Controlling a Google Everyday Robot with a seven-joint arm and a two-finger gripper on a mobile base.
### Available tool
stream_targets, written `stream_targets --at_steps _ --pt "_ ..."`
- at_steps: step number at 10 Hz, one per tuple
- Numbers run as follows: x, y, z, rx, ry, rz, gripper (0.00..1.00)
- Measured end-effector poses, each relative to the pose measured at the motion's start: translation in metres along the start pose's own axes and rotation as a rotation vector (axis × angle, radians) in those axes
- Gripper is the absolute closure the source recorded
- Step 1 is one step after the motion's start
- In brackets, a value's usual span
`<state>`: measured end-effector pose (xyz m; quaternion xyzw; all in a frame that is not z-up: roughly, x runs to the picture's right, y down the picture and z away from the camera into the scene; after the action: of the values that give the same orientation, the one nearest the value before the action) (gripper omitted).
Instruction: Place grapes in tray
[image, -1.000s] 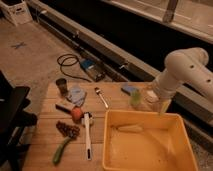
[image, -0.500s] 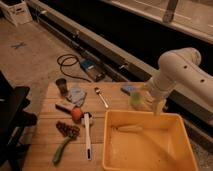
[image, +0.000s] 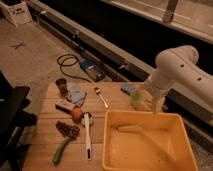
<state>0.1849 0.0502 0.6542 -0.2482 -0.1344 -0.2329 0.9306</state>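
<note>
The grapes (image: 67, 130), a dark lumpy bunch, lie on the wooden table (image: 45, 145) left of the tray, just below an orange-red fruit (image: 76, 114). The tray (image: 172, 120) is a big yellow bin on the table's right half, with one pale long item (image: 130, 128) lying in it. My white arm (image: 175, 65) comes in from the right and bends down. The gripper (image: 152, 102) hangs just beyond the tray's far rim, far from the grapes, open, with nothing seen in it.
On the table are a green vegetable (image: 61, 150), a white long-handled tool (image: 87, 135), a spoon (image: 101, 97), a dark cup (image: 62, 86), a blue cloth (image: 76, 94), a blue sponge (image: 128, 89) and a greenish cup (image: 136, 98). A black chair (image: 12, 115) stands at the left.
My arm has swung a little to the left, towards the table's far edge. The grapes and the tray have stayed where they were.
</note>
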Motion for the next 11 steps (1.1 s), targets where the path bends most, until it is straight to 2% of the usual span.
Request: stream_targets --at_steps 2,5,8,11 --pt "-0.028 -0.022 0.005 0.003 0.002 -0.077 0.2" --pt "-0.098 -0.063 0.02 0.0 -0.005 -0.23 0.2" --pt "-0.162 -0.091 0.033 -0.003 -0.012 -0.383 0.2" --pt "-0.164 -0.092 0.034 -0.005 -0.005 -0.394 0.2"
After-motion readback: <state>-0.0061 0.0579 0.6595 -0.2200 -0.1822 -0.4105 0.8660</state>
